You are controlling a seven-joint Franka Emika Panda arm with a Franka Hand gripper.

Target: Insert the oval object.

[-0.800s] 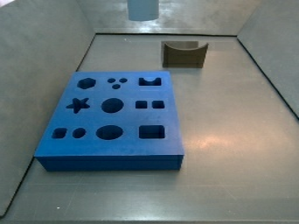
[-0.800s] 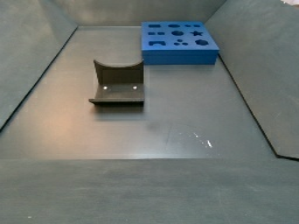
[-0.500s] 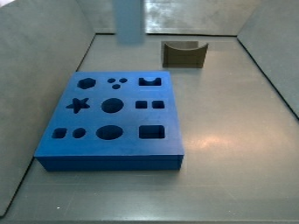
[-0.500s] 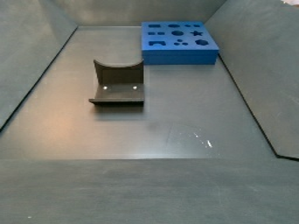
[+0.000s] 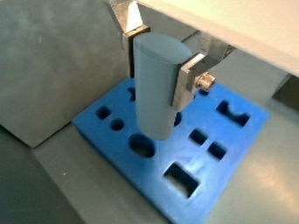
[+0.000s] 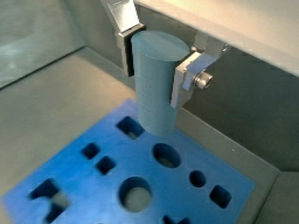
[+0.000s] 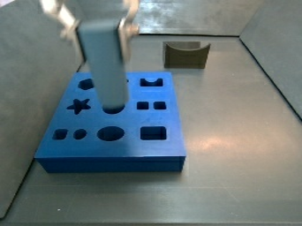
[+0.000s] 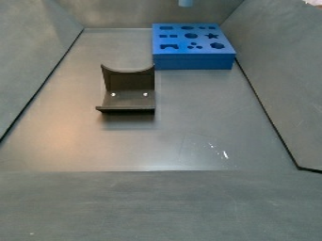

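A: Above the blue board (image 7: 112, 124), the gripper (image 7: 91, 18) blurs and the picture's edge cuts it off.

B: The oval object (image 5: 156, 87) hides 1 hole below it; whether its tip has entered is unclear.

wrist views: close above blue board (image 5: 163, 162) | side views: opposite ends, share board

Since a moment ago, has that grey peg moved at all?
Yes. In a side view the oval object, held by the gripper, has come down from the back wall over the blue board.
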